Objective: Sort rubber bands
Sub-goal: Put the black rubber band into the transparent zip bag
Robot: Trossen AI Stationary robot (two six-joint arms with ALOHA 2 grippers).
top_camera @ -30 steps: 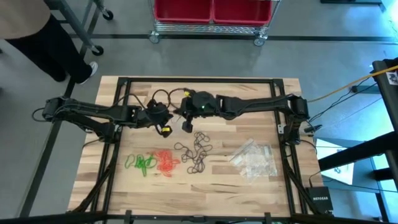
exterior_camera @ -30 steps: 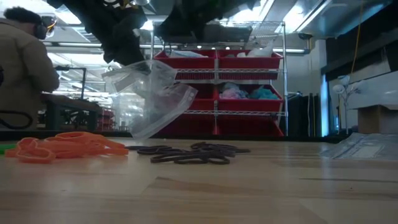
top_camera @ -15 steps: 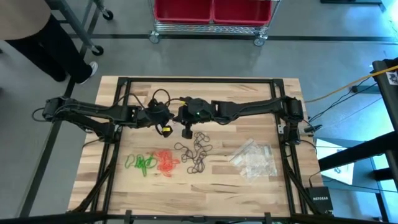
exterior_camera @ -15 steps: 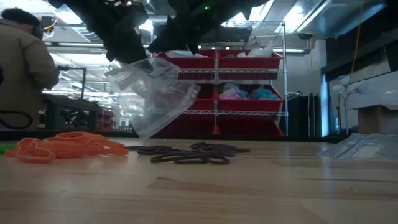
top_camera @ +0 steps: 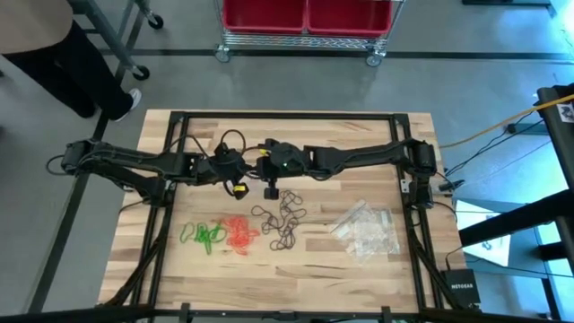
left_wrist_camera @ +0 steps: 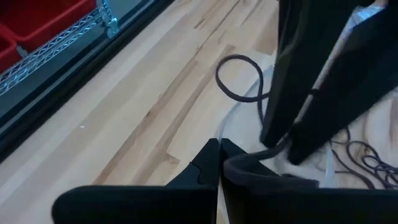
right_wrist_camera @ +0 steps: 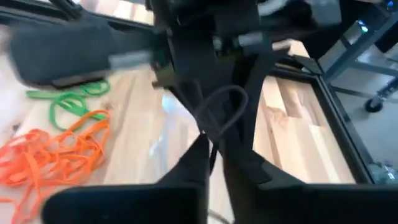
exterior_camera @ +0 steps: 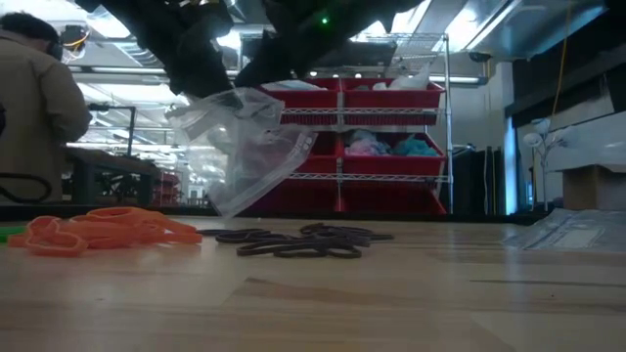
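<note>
My left gripper (left_wrist_camera: 217, 152) is shut on a clear plastic bag (exterior_camera: 249, 147) and holds it above the table's middle, toward the far side. My right gripper (right_wrist_camera: 211, 146) is just opening around one black rubber band (right_wrist_camera: 221, 102) right beside the bag's top, close to my left gripper (top_camera: 244, 177). On the table lie three heaps of bands: green (top_camera: 204, 235), orange-red (top_camera: 239, 233) and black (top_camera: 282, 215). In the low view the orange heap (exterior_camera: 98, 230) and the black heap (exterior_camera: 293, 242) lie under and in front of the bag. My left gripper pinches the bag's top edge (left_wrist_camera: 239, 163) between its two fingers. The bag hangs below the fingers, slanting, clear of the table (exterior_camera: 235, 196). My right gripper has the black band between its slightly parted fingertips (left_wrist_camera: 280, 134), which point down. The loop's free part (left_wrist_camera: 239, 78) sticks out beside the fingers, lifted clear of the table.
A pile of further clear bags (top_camera: 366, 230) lies toward the table's right near part. A person (top_camera: 54, 54) stands beyond the table's far left corner. A wire rack with red bins (top_camera: 309, 18) stands past the far edge. Bare wood shows along the near edge.
My right gripper has moved a little down, beside my left gripper and the bag's top. The hanging bag has shifted shape slightly as it came near. The heaps on the table have stayed put.
</note>
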